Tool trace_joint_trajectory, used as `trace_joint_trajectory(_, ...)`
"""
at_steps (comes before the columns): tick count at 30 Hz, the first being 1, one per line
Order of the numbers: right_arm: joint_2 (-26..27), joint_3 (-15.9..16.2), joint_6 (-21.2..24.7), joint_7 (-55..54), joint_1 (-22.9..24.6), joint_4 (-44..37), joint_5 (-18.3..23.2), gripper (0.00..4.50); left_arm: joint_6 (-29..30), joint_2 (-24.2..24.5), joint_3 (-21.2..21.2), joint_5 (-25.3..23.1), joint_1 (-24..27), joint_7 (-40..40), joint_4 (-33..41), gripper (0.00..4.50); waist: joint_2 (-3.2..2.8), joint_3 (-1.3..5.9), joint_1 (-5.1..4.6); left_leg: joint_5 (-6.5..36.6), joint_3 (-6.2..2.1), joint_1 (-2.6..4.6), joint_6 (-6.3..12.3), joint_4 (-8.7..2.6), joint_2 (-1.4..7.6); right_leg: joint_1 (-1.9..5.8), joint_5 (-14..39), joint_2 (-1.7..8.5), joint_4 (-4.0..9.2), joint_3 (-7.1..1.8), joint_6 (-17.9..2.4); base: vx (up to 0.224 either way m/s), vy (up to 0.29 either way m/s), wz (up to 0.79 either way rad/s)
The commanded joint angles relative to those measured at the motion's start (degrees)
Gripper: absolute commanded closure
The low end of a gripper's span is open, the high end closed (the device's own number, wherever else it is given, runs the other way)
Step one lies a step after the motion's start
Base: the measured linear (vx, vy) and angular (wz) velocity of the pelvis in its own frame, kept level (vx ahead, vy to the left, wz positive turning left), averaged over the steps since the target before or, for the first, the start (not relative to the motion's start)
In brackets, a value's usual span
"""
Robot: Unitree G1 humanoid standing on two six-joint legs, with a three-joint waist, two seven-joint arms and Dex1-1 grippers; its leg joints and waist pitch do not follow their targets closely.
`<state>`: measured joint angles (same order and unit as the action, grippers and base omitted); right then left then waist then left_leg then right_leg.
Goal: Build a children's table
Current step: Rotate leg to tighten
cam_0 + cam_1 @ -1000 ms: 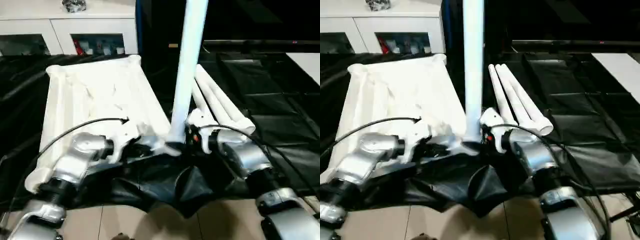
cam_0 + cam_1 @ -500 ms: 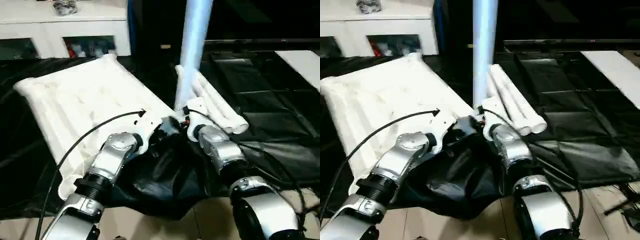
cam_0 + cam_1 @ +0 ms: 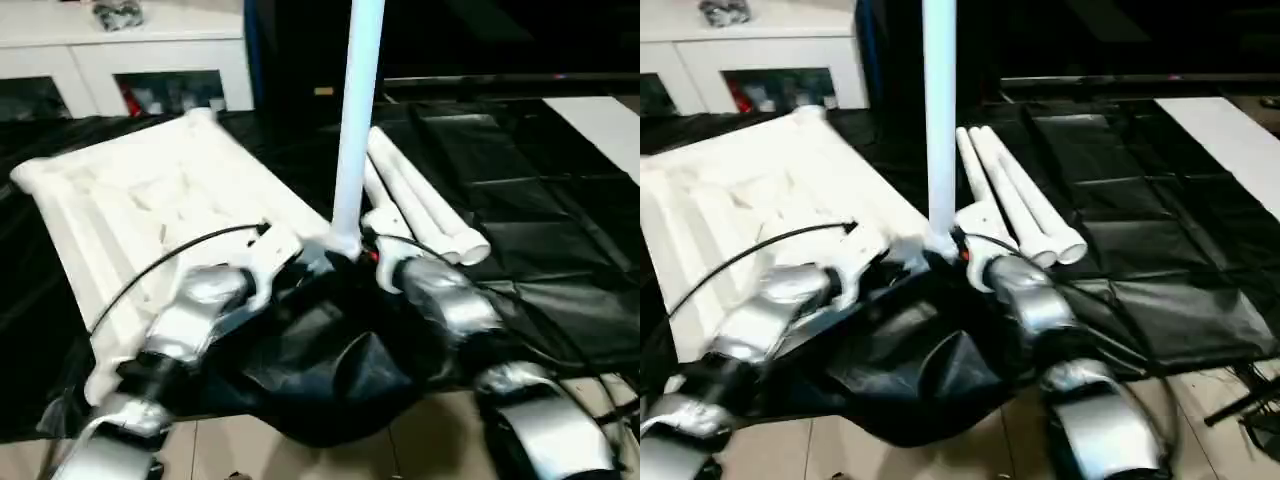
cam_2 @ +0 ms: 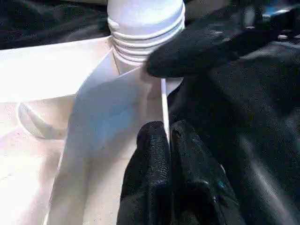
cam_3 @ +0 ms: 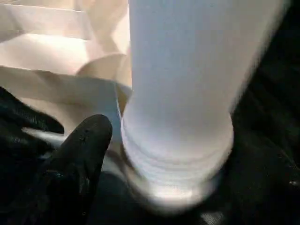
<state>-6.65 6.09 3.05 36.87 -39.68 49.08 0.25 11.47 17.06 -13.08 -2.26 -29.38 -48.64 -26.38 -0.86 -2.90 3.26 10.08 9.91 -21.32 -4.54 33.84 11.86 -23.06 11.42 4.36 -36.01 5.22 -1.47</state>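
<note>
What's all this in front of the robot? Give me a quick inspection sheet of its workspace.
Surface: black sheeting covers the work area; tiled floor nearest the robot.
Job's things: white table top lies underside up; one leg stands upright at its near corner, threaded end at the socket; spare legs lie beside it.
Clutter: nothing seen.
Grippers: left gripper pinches the table top's edge; right gripper is at the leg's base.
Cables: black cable loops over the left forearm.
Surroundings: white cabinet behind.

Head cameras look down over both forearms; both wrist cameras sit close on the upright leg [image 3: 357,120].
</note>
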Motion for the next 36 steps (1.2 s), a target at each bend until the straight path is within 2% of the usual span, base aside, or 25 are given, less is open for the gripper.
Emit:
trace_joint_trajectory(1, -1.43, 1.51, -0.19, 4.98, 1.07, -3.0, -0.21, 0.64, -4.0, 0.56, -1.56, 2.72, 0.07, -5.6, 3.4, 4.5, -0.08, 3.77, 0.41, 10.0, -0.11, 0.54, 3.41, -3.5, 1.52, 3.22, 7.28, 3.88, 4.54, -3.34, -12.73, 0.0, 0.0, 0.0)
trace_joint_trajectory(8, -7.74, 4.11, 1.83, 15.96, 3.34, -9.83, 0.61, 0.64, -5.69, 4.15, -1.94, 4.09, 0.55, -13.38, 3.35, 4.5, 0.02, 3.85, 1.63, 9.22, -0.04, 0.6, 3.26, -3.43, 1.59, 3.35, 4.8, 3.74, 4.13, -3.35, -12.48, 0.0, 0.0, 0.0)
trace_joint_trajectory(15, -9.23, 5.24, 2.49, 21.15, 3.73, -11.75, 1.31, 0.64, -6.46, 5.91, -2.52, 5.05, 1.15, -17.06, 3.57, 4.5, 0.24, 3.9, 1.71, 9.05, -0.09, 0.48, 3.0, -3.45, 1.6, 3.37, 5.3, 3.8, 4.02, -3.28, -12.74, 0.0, 0.0, 0.0)
trace_joint_trajectory(16, -9.33, 5.43, 2.62, 21.89, 3.83, -12.06, 1.5, 0.89, -6.5, 6.18, -2.6, 5.16, 1.34, -17.79, 3.64, 4.5, 0.17, 3.89, 1.7, 9.1, -0.1, 0.5, 3.05, -3.47, 1.62, 3.32, 5.33, 3.8, 4.06, -3.27, -12.81, 0.0, 0.0, 0.0)
trace_joint_trajectory(21, -9.81, 6.9, 3.91, 24.79, 4.56, -14.06, 1.53, 1.14, -5.79, 7.5, -2.83, 6.13, 2.37, -20.59, 5.12, 4.5, 0.3, 3.82, 1.7, 8.93, -0.07, 0.52, 3.24, -3.48, 1.66, 3.23, 5.71, 3.78, 4.06, -3.26, -12.82, 0.0, 0.0, 0.0)
trace_joint_trajectory(22, -9.81, 7.01, 3.83, 24.98, 4.63, -14.11, 1.42, 1.36, -5.82, 7.53, -2.79, 6.09, 2.41, -20.59, 5.12, 4.5, 0.3, 3.81, 1.72, 9.07, -0.08, 0.56, 3.13, -3.5, 1.67, 3.23, 6.01, 3.81, 4.1, -3.27, -12.77, 0.0, 0.0, 0.0)
trace_joint_trajectory(27, -9.3, 7.03, 4.37, 25.23, 4.97, -14.48, 1.59, 1.64, -5.89, 7.57, -2.73, 6.07, 2.45, -20.6, 4.91, 4.5, 0.39, 3.84, 1.71, 8.49, -0.08, 0.49, 2.89, -3.46, 1.61, 3.32, 5.8, 3.82, 4.03, -3.31, -12.65, 0.0, 0.0, 0.0)
trace_joint_trajectory(30, -8.4, 6.88, 5.11, 24.09, 5.47, -14.8, 2.33, 1.74, -5.99, 7.06, -2.37, 5.66, 2.12, -18.48, 4.16, 4.5, 0.38, 3.82, 1.73, 8.29, -0.06, 0.51, 2.93, -3.46, 1.59, 3.31, 5.59, 3.8, 4.06, -3.32, -12.6, 0.0, 0.0, 0.0)
trace_joint_trajectory(32, -6.32, 5.51, 4.69, 18.6, 4.83, -12.17, 1.77, 1.77, -4.99, 5.33, -1.44, 5.04, 1.11, -14.46, 2.76, 4.5, 0.34, 3.8, 1.65, 8.49, -0.09, 0.53, 2.65, -3.5, 1.6, 3.25, 6.02, 3.87, 4.13, -3.34, -12.49, 0.0, 0.0, 0.0)
trace_joint_trajectory(34, -4.27, 4.42, 4.28, 12.56, 3.98, -9.26, 0.72, 1.77, -3.88, 3.1, -0.42, 4.09, -0.12, -9.37, 0.95, 4.5, 0.39, 3.54, 1.34, 10.1, -0.08, 0.6, 1.78, -3.68, 1.5, 3.13, 8.91, 3.88, 4.51, -3.34, -12.04, 0.0, 0.0, 0.0)
trace_joint_trajectory(35, -2.8, 3.39, 4.46, 8.09, 3.27, -7.24, 0.39, 1.78, -2.81, 1.58, 0.24, 3.48, -0.79, -5.77, -0.08, 4.5, 0.29, 3.4, 1.09, 12.22, -0.19, 0.86, 0.39, -3.82, 1.41, 3.09, 13.6, 4.01, 5.0, -3.33, -11.13, 0.0, 0.0, 0.0)
trace_joint_trajectory(36, -2.05, 2.84, 4.6, 5.86, 2.92, -6.26, 0.27, 1.78, -2.25, 0.82, 0.57, 3.19, -1.09, -4.0, -0.57, 4.5, 0.33, 3.45, 1.04, 12.41, -0.24, 0.89, 0.02, -3.84, 1.46, 3.1, 14.34, 4.04, 5.03, -3.36, -10.81, 0.0, 0.0, 0.0)
